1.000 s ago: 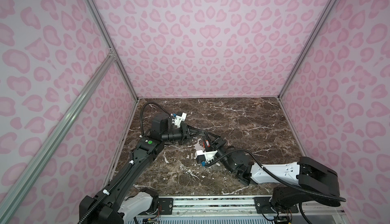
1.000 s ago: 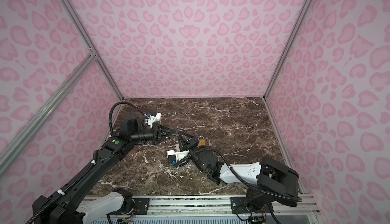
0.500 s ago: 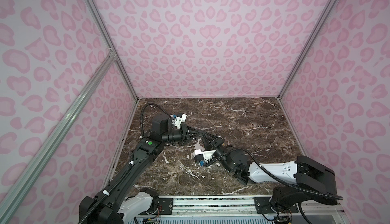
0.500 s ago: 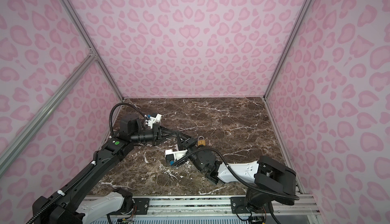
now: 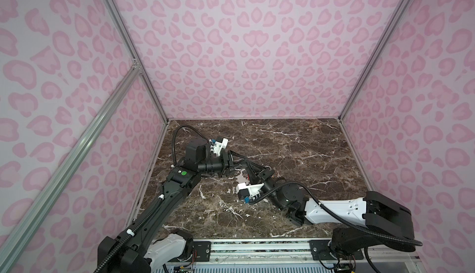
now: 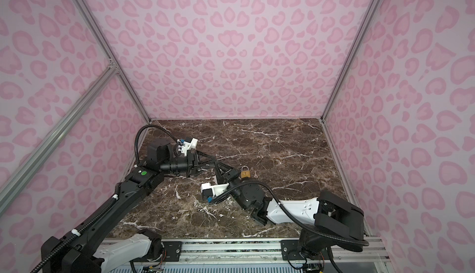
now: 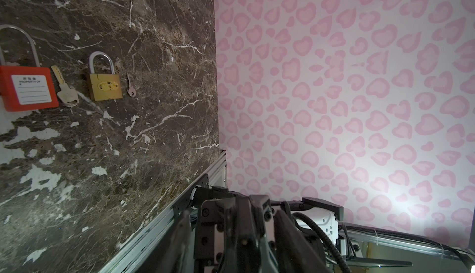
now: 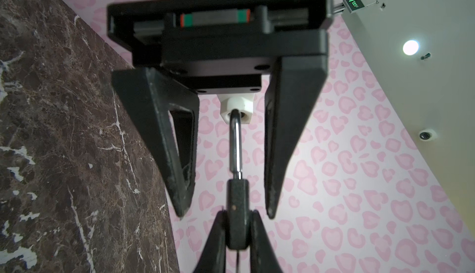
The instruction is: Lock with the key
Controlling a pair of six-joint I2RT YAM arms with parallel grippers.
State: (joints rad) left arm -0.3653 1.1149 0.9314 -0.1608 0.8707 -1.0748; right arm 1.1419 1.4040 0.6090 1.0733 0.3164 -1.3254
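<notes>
Between pink walls (image 5: 244, 53), the left gripper (image 8: 226, 214) reaches in with its fingers (image 8: 177, 156) spread, one on either side of the shackle (image 8: 237, 143) of a black lock (image 8: 237, 197) and clear of it. The right gripper (image 8: 237, 223), coming from the right, is clamped on that lock's body, with the shackle pointing into the left gripper's palm. Whether a key sits in the black lock cannot be told. Flat on the marble table (image 5: 295, 151) lie a red lock (image 7: 28, 89), a key (image 7: 64, 89) just beside it, then a brass lock (image 7: 105, 86) and a small key (image 7: 131, 88). The meeting grippers block much of that row from above — in a top view only the brass lock (image 6: 245, 173) and small key (image 6: 255, 174) show clear, just right of the right gripper.
</notes>
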